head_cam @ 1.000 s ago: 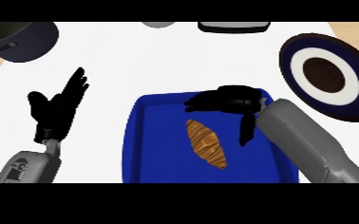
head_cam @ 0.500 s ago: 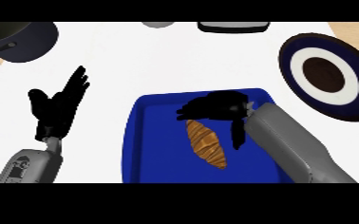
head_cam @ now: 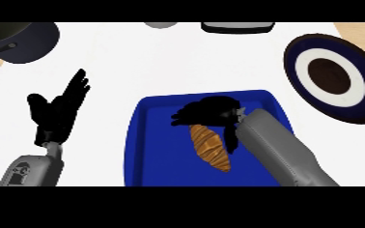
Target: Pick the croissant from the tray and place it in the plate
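The croissant (head_cam: 210,147) lies on the blue tray (head_cam: 160,145), roughly in the tray's middle, its long axis running from upper left to lower right. The tray sits on the white desk (head_cam: 178,63) in the lower centre of the head view.

The right hand (head_cam: 206,112) is over the tray, directly above the croissant's upper end, with the grey forearm coming in from the lower right and covering the tray's right part. Its fingers point left and are held nearly straight, reaching past the pastry's tip, with the thumb hanging down beside the croissant's right flank. Whether the fingers actually touch or clasp the croissant cannot be told, since the hand hides the contact.

The left hand (head_cam: 57,111) shows at the left of the view, off the tray, with fingers straight and spread, pointing up and slightly right; it holds nothing.

The plate (head_cam: 314,77), dark blue with a white ring and a dark brown centre, stands at the right edge of the desk, up and to the right of the tray and apart from it. The stretch of desk between tray and plate is bare white surface.

Along the far edge there are a dark round pan (head_cam: 25,41) at the upper left, a small grey object (head_cam: 161,24) at the top centre, and a dark rectangular item with a light rim (head_cam: 237,27) beside it. All three stand well apart from the tray.
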Controlling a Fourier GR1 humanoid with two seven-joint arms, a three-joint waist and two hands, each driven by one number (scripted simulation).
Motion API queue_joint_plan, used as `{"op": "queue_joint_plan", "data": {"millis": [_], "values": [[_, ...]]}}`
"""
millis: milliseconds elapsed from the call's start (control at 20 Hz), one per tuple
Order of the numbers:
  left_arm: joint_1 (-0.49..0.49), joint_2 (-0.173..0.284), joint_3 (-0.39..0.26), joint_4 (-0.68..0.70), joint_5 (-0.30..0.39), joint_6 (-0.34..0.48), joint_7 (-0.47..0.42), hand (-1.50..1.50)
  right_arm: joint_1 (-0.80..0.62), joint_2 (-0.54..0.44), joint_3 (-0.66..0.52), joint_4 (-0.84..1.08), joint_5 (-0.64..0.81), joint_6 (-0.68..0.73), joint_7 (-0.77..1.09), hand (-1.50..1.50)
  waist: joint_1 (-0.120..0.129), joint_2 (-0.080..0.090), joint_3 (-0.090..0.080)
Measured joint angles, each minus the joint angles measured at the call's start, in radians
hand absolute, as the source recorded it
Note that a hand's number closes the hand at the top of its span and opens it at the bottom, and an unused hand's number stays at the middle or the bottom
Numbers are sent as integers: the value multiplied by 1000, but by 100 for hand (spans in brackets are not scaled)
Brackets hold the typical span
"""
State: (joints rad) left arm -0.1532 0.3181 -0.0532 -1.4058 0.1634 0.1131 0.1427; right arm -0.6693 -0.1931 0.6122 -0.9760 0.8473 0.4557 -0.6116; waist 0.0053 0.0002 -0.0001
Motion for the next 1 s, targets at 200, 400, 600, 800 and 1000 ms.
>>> {"op": "queue_joint_plan", "data": {"millis": [200,400,600,800,1000], "values": [[14,-1,21,5,-13,-21,-17,0,21,17,10,-19,64,6,1,-150,0,-1,0],[1,-14,30,22,-24,-27,-20,0,27,9,40,-15,116,-18,-51,150,0,-8,-3],[-6,-16,35,16,-32,-34,-4,0,28,22,56,-26,146,-44,-80,150,1,-14,-5],[-10,-36,32,14,-50,-23,-3,0,55,18,49,-70,149,-28,-80,150,-2,-13,-5],[-3,-30,42,-4,-44,-28,12,0,68,36,-91,-35,81,-20,25,150,-11,-9,-3]]}}
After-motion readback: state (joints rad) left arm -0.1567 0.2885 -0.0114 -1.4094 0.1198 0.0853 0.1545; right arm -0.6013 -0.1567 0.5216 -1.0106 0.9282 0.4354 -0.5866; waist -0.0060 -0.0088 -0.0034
